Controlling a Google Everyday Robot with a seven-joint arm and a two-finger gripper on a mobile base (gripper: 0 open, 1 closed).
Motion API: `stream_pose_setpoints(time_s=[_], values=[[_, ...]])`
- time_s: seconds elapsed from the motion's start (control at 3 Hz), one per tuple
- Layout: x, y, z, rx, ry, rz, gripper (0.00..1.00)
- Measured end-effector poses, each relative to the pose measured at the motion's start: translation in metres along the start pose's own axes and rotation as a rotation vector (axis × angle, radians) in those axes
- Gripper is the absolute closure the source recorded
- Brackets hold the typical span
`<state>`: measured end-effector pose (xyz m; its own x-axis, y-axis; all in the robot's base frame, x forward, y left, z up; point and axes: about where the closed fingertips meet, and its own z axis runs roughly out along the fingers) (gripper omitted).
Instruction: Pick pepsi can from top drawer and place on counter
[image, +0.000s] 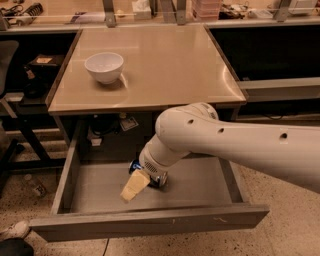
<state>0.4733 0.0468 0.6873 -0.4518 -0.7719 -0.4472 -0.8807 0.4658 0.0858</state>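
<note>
The top drawer (90, 180) stands pulled open below the counter (165, 65). My white arm reaches down into it from the right. My gripper (141, 180) is low over the drawer's bottom, left of its middle. The pepsi can (134, 166) shows only as a small blue patch right at the gripper, mostly hidden behind it. I cannot tell whether the gripper holds the can.
A white bowl (104, 66) stands on the counter's left side. A cluttered bench (150, 10) with metal posts runs along the back. A dark chair (7, 100) and a plastic bottle (34, 184) on the floor are at the left.
</note>
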Motion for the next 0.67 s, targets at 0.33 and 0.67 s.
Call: stream_pose_setpoints(time_s=[0.33,0.67], values=[[-0.005,-0.008,0.017,0.018,-0.012,0.019,0.0],[-0.007,-0.019,0.033,0.041,-0.011,0.017,0.0]])
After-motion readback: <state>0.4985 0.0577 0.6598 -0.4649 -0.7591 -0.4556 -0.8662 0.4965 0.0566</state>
